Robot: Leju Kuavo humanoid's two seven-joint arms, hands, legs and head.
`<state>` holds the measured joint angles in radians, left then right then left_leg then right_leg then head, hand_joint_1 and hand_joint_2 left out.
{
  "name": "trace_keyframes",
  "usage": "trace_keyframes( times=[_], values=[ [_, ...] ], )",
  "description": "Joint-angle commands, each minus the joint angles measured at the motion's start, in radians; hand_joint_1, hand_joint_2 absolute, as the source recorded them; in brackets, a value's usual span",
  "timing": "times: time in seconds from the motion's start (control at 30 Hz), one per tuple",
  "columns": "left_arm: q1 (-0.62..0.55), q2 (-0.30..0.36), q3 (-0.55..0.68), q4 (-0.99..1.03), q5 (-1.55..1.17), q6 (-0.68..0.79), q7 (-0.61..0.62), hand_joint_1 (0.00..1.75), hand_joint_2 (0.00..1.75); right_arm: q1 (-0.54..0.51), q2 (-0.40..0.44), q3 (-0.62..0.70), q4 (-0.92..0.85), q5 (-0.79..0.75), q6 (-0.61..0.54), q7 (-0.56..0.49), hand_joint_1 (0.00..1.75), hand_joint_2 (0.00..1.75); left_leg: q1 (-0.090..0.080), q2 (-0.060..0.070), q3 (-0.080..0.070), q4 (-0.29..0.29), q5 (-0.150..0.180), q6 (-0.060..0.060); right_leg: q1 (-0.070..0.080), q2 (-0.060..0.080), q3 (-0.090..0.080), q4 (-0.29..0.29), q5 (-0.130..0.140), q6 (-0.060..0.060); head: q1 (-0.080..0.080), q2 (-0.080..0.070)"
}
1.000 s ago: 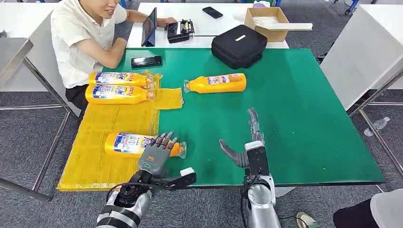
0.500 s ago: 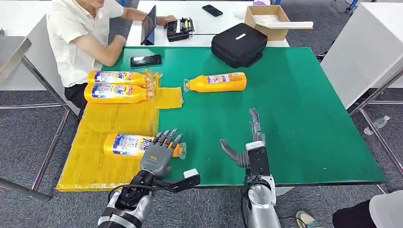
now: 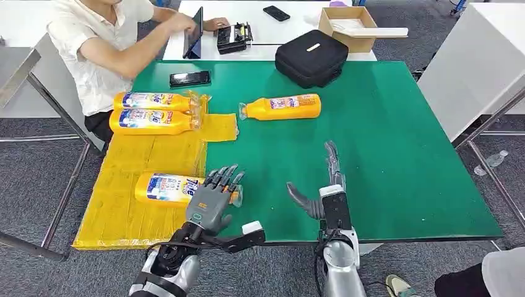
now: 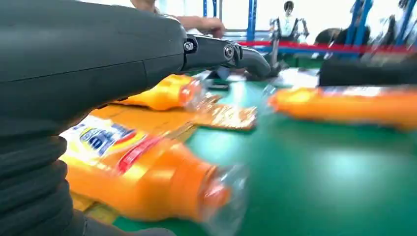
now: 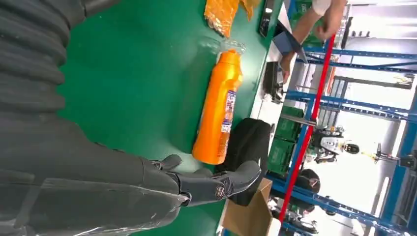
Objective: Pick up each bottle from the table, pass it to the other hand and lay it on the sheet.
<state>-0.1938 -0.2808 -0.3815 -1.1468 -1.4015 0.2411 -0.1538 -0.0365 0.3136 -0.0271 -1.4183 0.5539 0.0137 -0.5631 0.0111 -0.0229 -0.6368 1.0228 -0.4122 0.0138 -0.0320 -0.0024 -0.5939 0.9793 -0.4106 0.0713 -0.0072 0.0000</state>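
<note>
Three orange bottles lie on the yellow sheet: two side by side at its far end and one near the front, seen close in the left wrist view. My left hand hovers over that near bottle's capped end with fingers spread and straight, holding nothing. A fourth bottle lies on its side on the green table. My right hand is open near the table's front edge, well short of that bottle.
A black bag sits at the table's far edge beyond the fourth bottle, and a phone lies at the far left. A person in a white shirt sits at the far left corner, using a tablet. A cardboard box stands on the white table behind.
My left hand has risen a little and is still over the near bottle, which stays on the sheet. The right hand has not moved. The person reached toward the tablet.
</note>
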Motion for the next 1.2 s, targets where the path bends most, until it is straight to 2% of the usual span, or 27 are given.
trace_keyframes(
  times=[0.03, 0.07, 0.1, 0.17, 0.27, 0.4, 0.53, 0.63, 0.73, 0.9, 1.03, 1.07, 1.2],
  values=[
    [0.059, 0.010, -0.073, -0.236, 0.149, 0.013, -0.055, 0.00, 1.75, 0.022, -0.005, 0.009, -0.056, 0.027, -0.026, 0.010, 0.00, 1.75, 0.001, 0.002, 0.002, 0.001, -0.002, 0.000, 0.002, 0.001, 0.002, 0.001, -0.002, -0.004, 0.000, 0.000],
    [0.110, -0.044, -0.006, -0.283, 0.409, 0.030, -0.191, 0.00, 1.75, 0.034, -0.148, 0.113, -0.065, 0.280, -0.278, 0.261, 0.00, 1.75, 0.001, 0.002, 0.002, 0.000, -0.002, 0.000, 0.001, 0.001, 0.001, 0.000, -0.001, -0.003, 0.000, 0.000],
    [0.134, -0.026, -0.017, -0.331, 0.507, 0.024, -0.190, 0.00, 1.75, 0.047, -0.223, 0.122, -0.081, 0.691, -0.350, 0.303, 0.00, 1.75, 0.001, 0.003, 0.003, 0.001, -0.003, 0.000, 0.002, 0.001, 0.003, 0.000, -0.002, -0.005, 0.000, 0.000],
    [0.150, -0.025, -0.013, -0.358, 0.563, 0.015, -0.204, 0.00, 1.75, 0.043, -0.269, 0.085, -0.068, 0.733, -0.323, 0.312, 0.00, 1.75, 0.001, 0.000, 0.001, 0.000, -0.001, 0.000, 0.001, -0.001, 0.002, -0.002, -0.001, -0.002, 0.000, 0.000],
    [0.156, -0.047, 0.005, -0.370, 0.639, 0.019, -0.217, 0.00, 1.75, 0.028, -0.290, 0.066, -0.017, 0.775, -0.279, 0.338, 0.00, 1.75, 0.000, 0.001, 0.003, 0.000, -0.003, 0.000, 0.001, -0.001, 0.004, -0.002, -0.002, -0.003, 0.000, 0.000],
    [0.167, -0.058, 0.008, -0.384, 0.709, 0.004, -0.224, 0.00, 1.75, 0.042, -0.337, 0.068, 0.039, 0.773, -0.216, 0.363, 0.00, 1.75, 0.000, 0.003, 0.001, 0.000, -0.003, 0.000, 0.001, 0.001, 0.002, -0.002, 0.000, -0.002, 0.000, 0.000],
    [0.178, -0.055, 0.004, -0.409, 0.726, 0.010, -0.230, 0.00, 1.75, 0.051, -0.365, 0.068, 0.038, 0.781, -0.217, 0.374, 0.00, 1.75, 0.001, 0.001, 0.005, 0.000, -0.004, 0.000, 0.002, -0.001, 0.007, -0.003, -0.003, -0.005, 0.000, 0.000],
    [0.183, -0.054, 0.009, -0.430, 0.739, 0.018, -0.231, 0.00, 1.75, 0.049, -0.384, 0.079, 0.037, 0.803, -0.198, 0.400, 0.00, 1.75, 0.000, 0.003, 0.001, 0.000, -0.003, 0.000, 0.000, 0.002, 0.001, -0.001, -0.001, -0.002, -0.001, 0.000],
    [0.187, -0.051, 0.003, -0.435, 0.742, 0.014, -0.232, 0.00, 1.75, 0.045, -0.410, 0.092, 0.054, 0.823, -0.172, 0.420, 0.00, 1.75, 0.000, 0.004, 0.003, 0.000, -0.004, 0.000, 0.001, 0.002, 0.004, -0.002, -0.002, -0.004, 0.000, 0.000],
    [0.183, -0.054, -0.016, -0.415, 0.751, -0.004, -0.230, 0.00, 1.75, 0.003, -0.444, 0.098, 0.124, 0.834, -0.141, 0.442, 0.00, 1.75, 0.000, 0.002, 0.000, 0.000, -0.002, 0.000, 0.000, 0.001, 0.000, -0.001, 0.000, -0.002, 0.000, 0.000],
    [0.182, -0.054, -0.017, -0.413, 0.751, -0.004, -0.230, 0.00, 1.75, -0.001, -0.444, 0.098, 0.128, 0.834, -0.140, 0.442, 0.00, 1.75, 0.000, 0.006, 0.005, 0.000, -0.004, 0.000, 0.001, 0.004, 0.005, -0.002, -0.001, -0.004, 0.000, 0.000],
    [0.177, -0.050, -0.023, -0.403, 0.762, -0.022, -0.229, 0.00, 1.75, -0.016, -0.448, 0.109, 0.147, 0.839, -0.139, 0.443, 0.00, 1.75, 0.000, 0.003, 0.000, 0.000, -0.002, 0.000, 0.000, 0.002, 0.001, -0.001, 0.000, -0.002, 0.000, 0.000],
    [0.165, -0.056, -0.033, -0.370, 0.760, -0.022, -0.228, 0.00, 1.75, -0.070, -0.465, 0.167, 0.176, 0.910, -0.159, 0.473, 0.00, 1.75, 0.000, 0.005, 0.001, 0.000, -0.003, 0.000, 0.000, 0.003, 0.001, -0.002, 0.000, -0.002, 0.000, 0.000]
  ],
)
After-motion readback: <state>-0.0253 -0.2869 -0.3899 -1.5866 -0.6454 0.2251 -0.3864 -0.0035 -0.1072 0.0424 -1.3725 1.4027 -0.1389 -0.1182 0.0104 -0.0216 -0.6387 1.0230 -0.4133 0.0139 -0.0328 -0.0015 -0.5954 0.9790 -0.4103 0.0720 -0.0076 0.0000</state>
